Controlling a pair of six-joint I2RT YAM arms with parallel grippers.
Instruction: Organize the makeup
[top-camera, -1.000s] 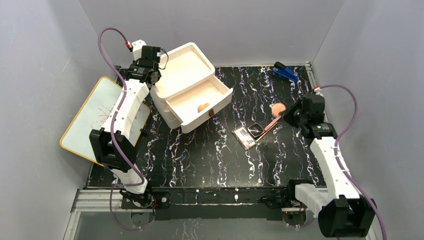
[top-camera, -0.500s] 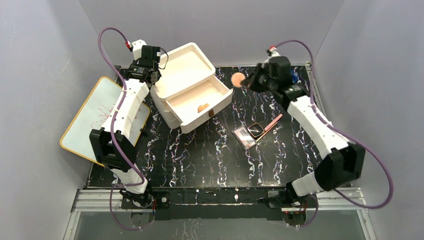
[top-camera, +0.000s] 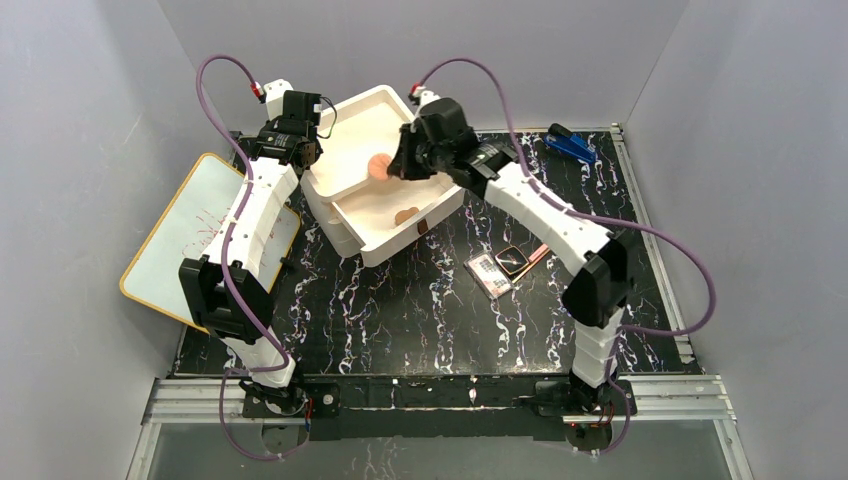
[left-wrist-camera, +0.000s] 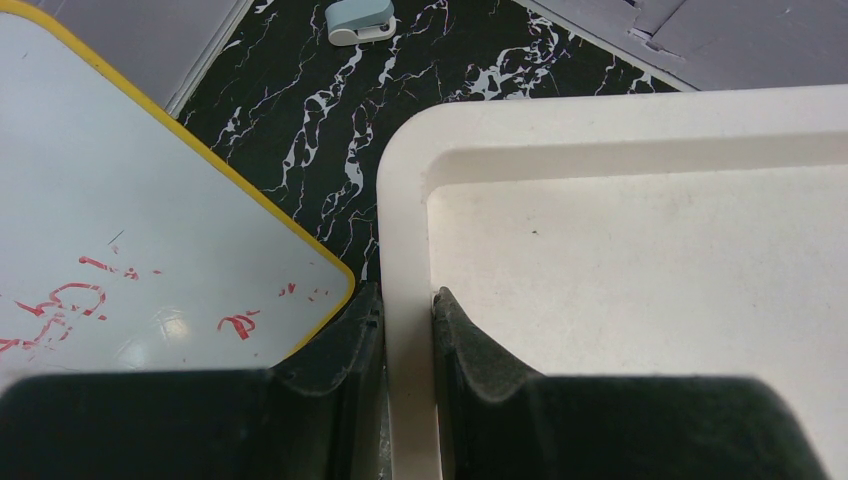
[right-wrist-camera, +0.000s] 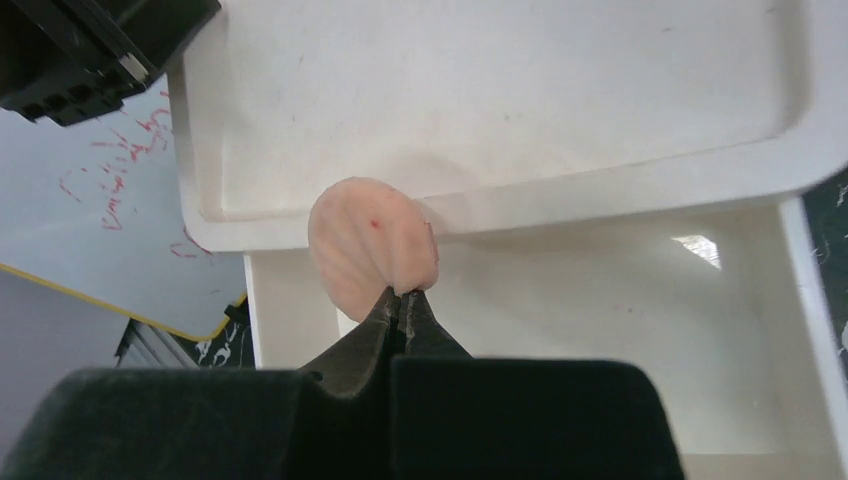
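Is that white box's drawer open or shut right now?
Open: the drawer is pulled out from the white box, and the tan sponge lies inside it.

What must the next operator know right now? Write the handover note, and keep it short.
Left gripper: shut on the rim of the white organizer's top tray.
Right gripper: shut on the pink puff, held above the organizer where the top tray meets the open drawer.
Done: the tan sponge lies in the drawer.
Left: release the pink puff into the organizer. Then store the palette, black compact and pink stick, all on the table to the right of the drawer.
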